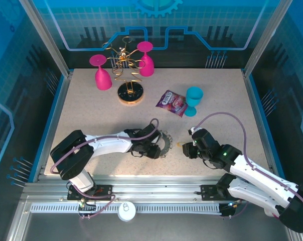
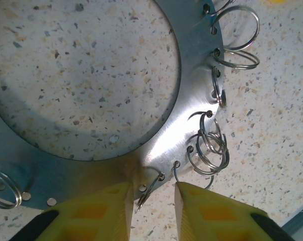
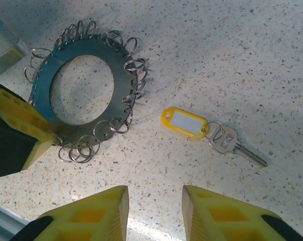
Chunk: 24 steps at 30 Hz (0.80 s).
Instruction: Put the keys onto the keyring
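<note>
Leftward, low along the table (image 1: 91,110) by its near edge: left gripper (image 2: 151,188) stretched rightward on a nearly level forearm, jaws narrow astride the near rim of the keyring (image 2: 191,75) with a wire loop (image 2: 147,191) between them, likely to pin the ring steady, though impossible to tell whether truly clamped. Just right of the ring, flat on the bare table and apart from it: yellow-tagged key (image 3: 226,140), seemingly within easy reach for threading. Further right, right gripper (image 3: 155,193) tilted down just short of the key, moderately parted and empty, arm angled back toward the near right corner.
</note>
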Motion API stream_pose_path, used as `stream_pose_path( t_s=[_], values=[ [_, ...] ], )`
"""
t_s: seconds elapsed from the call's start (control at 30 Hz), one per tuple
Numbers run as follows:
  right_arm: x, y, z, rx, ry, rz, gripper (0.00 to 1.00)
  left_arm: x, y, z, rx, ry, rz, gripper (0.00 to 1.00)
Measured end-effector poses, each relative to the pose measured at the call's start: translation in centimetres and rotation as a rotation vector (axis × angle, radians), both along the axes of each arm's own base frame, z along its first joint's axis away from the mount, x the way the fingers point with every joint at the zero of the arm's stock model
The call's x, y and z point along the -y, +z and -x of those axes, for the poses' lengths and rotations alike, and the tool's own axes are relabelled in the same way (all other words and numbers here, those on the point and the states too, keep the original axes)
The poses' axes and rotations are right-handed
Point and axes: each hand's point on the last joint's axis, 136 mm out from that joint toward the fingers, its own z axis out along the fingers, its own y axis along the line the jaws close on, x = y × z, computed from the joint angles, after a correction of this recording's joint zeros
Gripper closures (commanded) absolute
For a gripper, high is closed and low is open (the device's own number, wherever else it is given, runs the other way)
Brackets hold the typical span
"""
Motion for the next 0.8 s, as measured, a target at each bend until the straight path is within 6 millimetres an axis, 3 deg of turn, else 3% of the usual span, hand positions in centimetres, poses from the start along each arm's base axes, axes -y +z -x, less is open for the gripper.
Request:
stream_pose_path(
  t_s=[0.33, 0.53, 0.6, 0.7, 0.8],
  values=[
    [0.4, -0.1, 0.0, 0.001, -0.009, 0.015, 0.66, 0.5, -1.2, 0.3, -0.006, -0.020, -0.015, 0.79],
    [0.6, 0.4, 0.0, 0.022, -0.009, 0.010, 0.67, 0.9, -0.9, -0.1, 0.020, -0.029, -0.022, 0.98],
    [0.6, 0.5, 0.0, 0.028, -0.005, 0.012, 0.67, 1.0, -0.8, -0.2, 0.039, -0.041, -0.033, 1.00],
    [0.8, 0.6, -0.1, 0.037, 0.006, 0.026, 0.69, 0.7, -0.3, -0.5, 0.079, -0.071, -0.052, 1.00],
    [0.7, 1.5, -0.5, 0.068, 0.034, 0.038, 0.71, 0.6, 1.7, -0.9, 0.155, -0.135, -0.049, 1.00]
  ],
)
